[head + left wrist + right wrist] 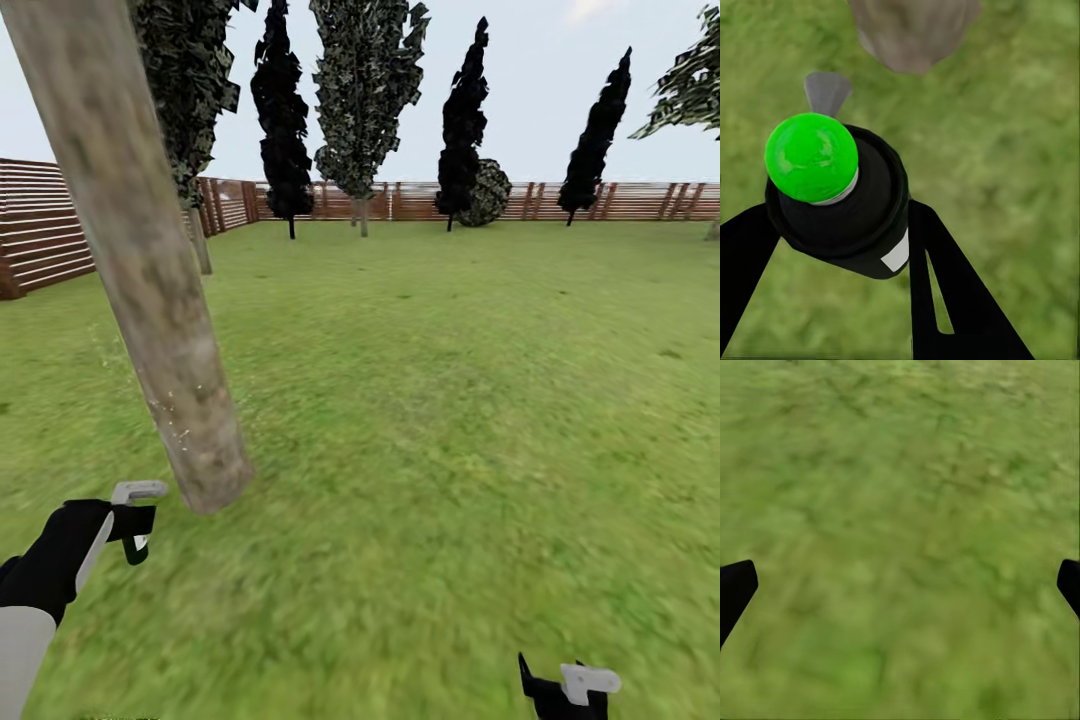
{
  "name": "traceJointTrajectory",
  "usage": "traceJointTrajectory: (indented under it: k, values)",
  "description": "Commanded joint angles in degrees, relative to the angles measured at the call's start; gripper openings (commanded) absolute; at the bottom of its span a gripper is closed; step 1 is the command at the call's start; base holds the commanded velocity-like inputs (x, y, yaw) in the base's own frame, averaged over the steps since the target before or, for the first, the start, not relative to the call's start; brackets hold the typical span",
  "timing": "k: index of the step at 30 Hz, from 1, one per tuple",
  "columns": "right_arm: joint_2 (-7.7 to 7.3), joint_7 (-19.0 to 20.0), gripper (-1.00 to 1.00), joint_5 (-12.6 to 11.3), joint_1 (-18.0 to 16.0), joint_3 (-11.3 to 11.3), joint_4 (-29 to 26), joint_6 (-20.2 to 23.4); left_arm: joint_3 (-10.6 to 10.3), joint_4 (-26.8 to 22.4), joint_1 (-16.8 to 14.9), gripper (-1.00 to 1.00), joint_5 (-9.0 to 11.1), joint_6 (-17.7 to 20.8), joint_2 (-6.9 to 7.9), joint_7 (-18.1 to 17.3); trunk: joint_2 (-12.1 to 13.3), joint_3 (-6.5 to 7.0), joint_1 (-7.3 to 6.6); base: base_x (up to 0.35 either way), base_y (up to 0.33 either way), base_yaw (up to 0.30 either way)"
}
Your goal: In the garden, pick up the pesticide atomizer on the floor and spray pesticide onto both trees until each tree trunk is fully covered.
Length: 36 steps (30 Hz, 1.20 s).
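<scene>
The thick grey-beige tree trunk [150,260] rises from the lawn at the left of the head view, with a few pale specks of pesticide [178,425] low on its bark. Just beside its base, my left gripper [132,528] is shut on the pesticide atomizer [138,505]. In the left wrist view the atomizer [840,202] is a black can with a green ball top and a grey nozzle, held between black fingers [945,292], with the trunk base [911,30] just beyond it. My right gripper [565,690] hangs open over bare grass [900,510]. A second grey-beige trunk [200,245] stands farther back.
A brown slat fence [40,230] rings the lawn at the left and along the far side. Dark thin-trunked trees [285,110] and a round bush [488,192] stand near the far fence. Open grass [450,400] stretches to the right of the near trunk.
</scene>
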Motion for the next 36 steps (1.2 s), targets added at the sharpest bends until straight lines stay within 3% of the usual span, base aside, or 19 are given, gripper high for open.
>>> traceJointTrajectory:
  k: [1,7,10,30,36]
  values:
    - [0.03,0.55,1.00,0.01,-0.04,-0.46,0.04,-0.20,0.13,-0.07,-0.05,-1.00,-0.28,0.29,-0.04,-0.35,-0.02,-0.05,0.00,0.154,-0.253,0.277]
    - [0.05,0.55,1.00,0.01,-0.04,-0.45,0.05,-0.20,0.13,-0.06,-0.05,-1.00,-0.28,0.36,-0.14,-0.35,-0.02,-0.05,0.00,0.040,-0.057,0.277]
    - [0.05,0.55,1.00,0.01,-0.04,-0.45,0.05,-0.20,0.05,-0.06,-0.05,-1.00,-0.41,0.29,-0.87,-0.35,-0.02,-0.05,0.00,0.111,-0.120,0.239]
    - [0.05,0.61,1.00,0.01,-0.04,-0.45,0.04,-0.20,0.13,-0.06,-0.05,-1.00,-0.45,0.28,-1.11,-0.35,-0.02,-0.05,0.00,0.189,-0.206,0.009]
    - [0.05,0.57,1.00,0.01,-0.04,-0.45,0.05,-0.20,0.13,-0.07,-0.05,-1.00,-0.45,0.28,-1.11,-0.35,-0.02,-0.05,0.00,0.164,-0.231,0.218]
